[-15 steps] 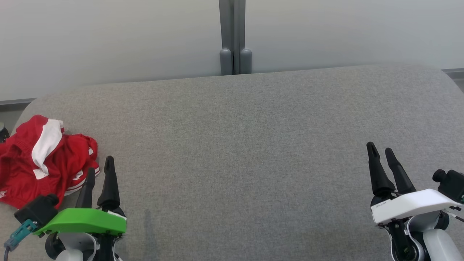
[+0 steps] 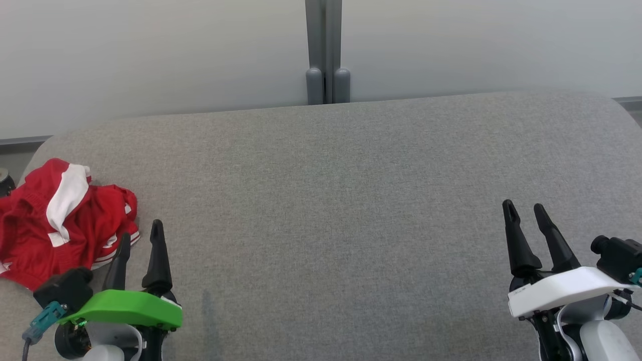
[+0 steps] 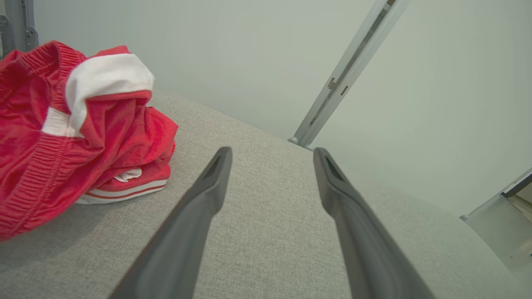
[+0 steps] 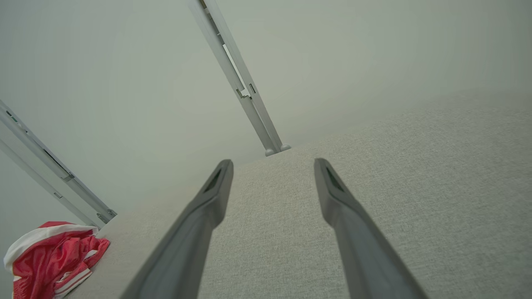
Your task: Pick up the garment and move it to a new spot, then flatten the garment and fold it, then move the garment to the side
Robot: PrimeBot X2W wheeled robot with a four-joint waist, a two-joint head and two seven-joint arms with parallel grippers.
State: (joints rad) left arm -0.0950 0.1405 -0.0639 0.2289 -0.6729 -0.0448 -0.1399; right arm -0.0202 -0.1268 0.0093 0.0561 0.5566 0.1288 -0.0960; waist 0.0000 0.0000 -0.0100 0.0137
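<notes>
- Garment (image 2: 65, 223) pickup is the step in hand, as I judge it. Nothing is held, and the cloth lies unflattened and unfolded.
- My left gripper (image 2: 141, 229) sits at 7 o'clock in the head view, its two fingers spread apart and empty, tips aimed toward 12 o'clock.
- The heap lies just beside those tips, toward 10 o'clock. My left wrist view shows a strip of bare grey between the fingers and the hem, so I take it they are not touching.
- My right gripper (image 2: 524, 204) is at 4 o'clock, fingers likewise apart and empty, well apart from the cloth.
- Next, I think the left arm must swing toward 10 o'clock, settle over a raised fold and pinch it. The broad middle of the grey cushion (image 2: 326, 200) toward 12 o'clock looks like the new spot.
- The cloth is red with a white panel, a ribbed elastic band and a white-and-red striped hem. It sits crumpled at the cushion's 9 o'clock edge.
</notes>
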